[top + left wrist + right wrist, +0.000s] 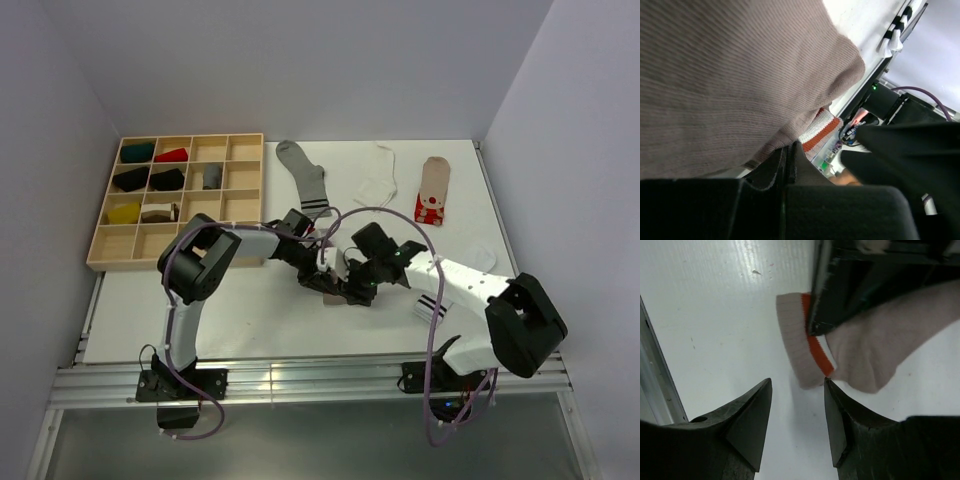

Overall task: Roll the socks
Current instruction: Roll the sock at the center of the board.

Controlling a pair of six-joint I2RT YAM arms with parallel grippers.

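Note:
A taupe sock with a red-white striped cuff (pixel 880 350) lies mid-table under both grippers; it fills the left wrist view (pixel 730 75) and barely shows in the top view (pixel 329 296). My left gripper (pixel 322 268) (pixel 790 150) is shut on the sock near its cuff. My right gripper (pixel 358 290) (pixel 796 385) is open and empty, its fingertips just short of the cuff end. A grey sock with dark cuff stripes (pixel 305 180), a white sock (pixel 378 178) and a taupe sock with a red end lie flat at the back.
A wooden compartment tray (pixel 100 245) holding several rolled socks stands at the back left. A white sock with black stripes (pixel 432 303) lies partly under my right arm. The metal rail (pixel 300 375) runs along the front edge.

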